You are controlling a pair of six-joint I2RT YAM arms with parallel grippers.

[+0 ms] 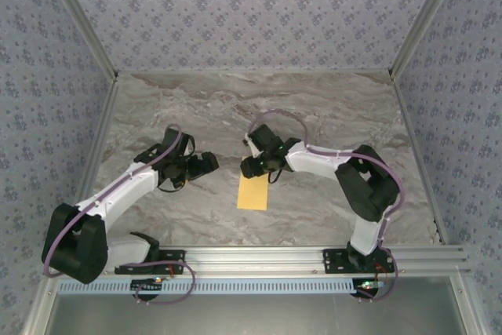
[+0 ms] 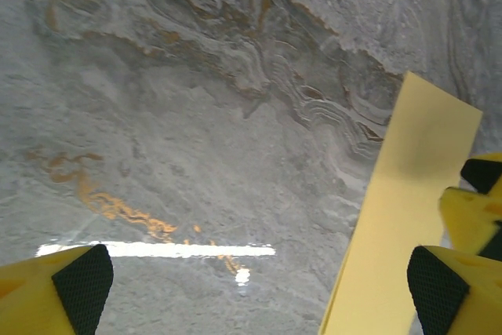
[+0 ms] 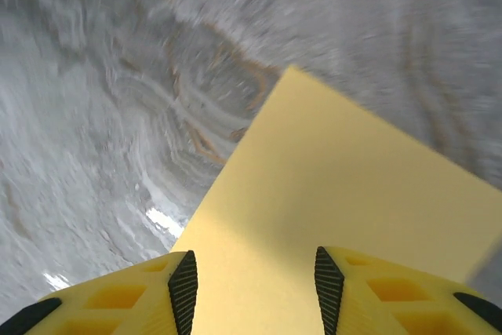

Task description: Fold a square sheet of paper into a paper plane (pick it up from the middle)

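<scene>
The yellow sheet of paper [image 1: 253, 194] lies flat on the marble table as a narrow rectangle, in the middle near the front. My right gripper [image 1: 252, 167] hovers over its far end. In the right wrist view its jaws [image 3: 255, 292] stand apart over the paper [image 3: 345, 186], which lies flat beneath them. My left gripper [image 1: 210, 164] is just left of the sheet, wide open over bare table [image 2: 259, 296]. The paper [image 2: 408, 209] runs past its right finger [image 2: 439, 288]. A paper plane is out of view.
The marble table [image 1: 329, 107] is walled by patterned panels at the back and sides. An aluminium rail [image 1: 259, 256] carrying both arm bases runs along the near edge. In the left wrist view the right gripper's yellow fingertips [image 2: 474, 213] show at the right border.
</scene>
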